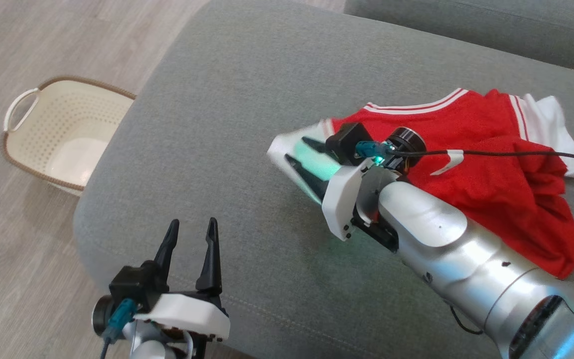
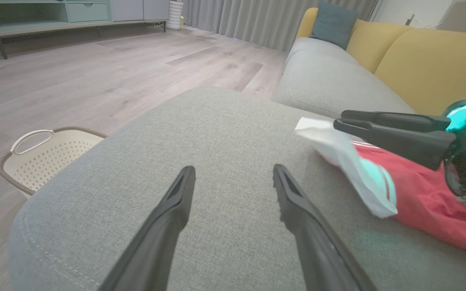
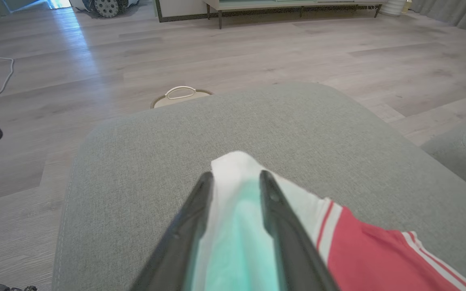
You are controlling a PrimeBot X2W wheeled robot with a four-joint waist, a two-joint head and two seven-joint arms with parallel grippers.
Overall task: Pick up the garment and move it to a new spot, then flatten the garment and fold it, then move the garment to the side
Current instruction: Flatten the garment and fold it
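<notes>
Red garment (image 1: 491, 164) lies crumpled on grey sofa seat (image 1: 227, 99), R side. R claw (image 1: 295, 148) fingers apart astride its white sleeve tip; L claw (image 1: 193, 221) wide apart, empty, nr seat's front edge.

The right forearm (image 1: 466, 259) is wearing a smooth silver shell with a few small dark holes. A white cover (image 1: 339, 199) with tiny black screws is sitting at its wrist. A thin black cable (image 1: 516, 153) is running into a teal plug (image 1: 369, 148), beside which a green light (image 1: 379, 158) is glowing. The right gripper (image 1: 296, 148) and the left gripper (image 1: 193, 222) are each showing two long, black, pointed fingers.
</notes>
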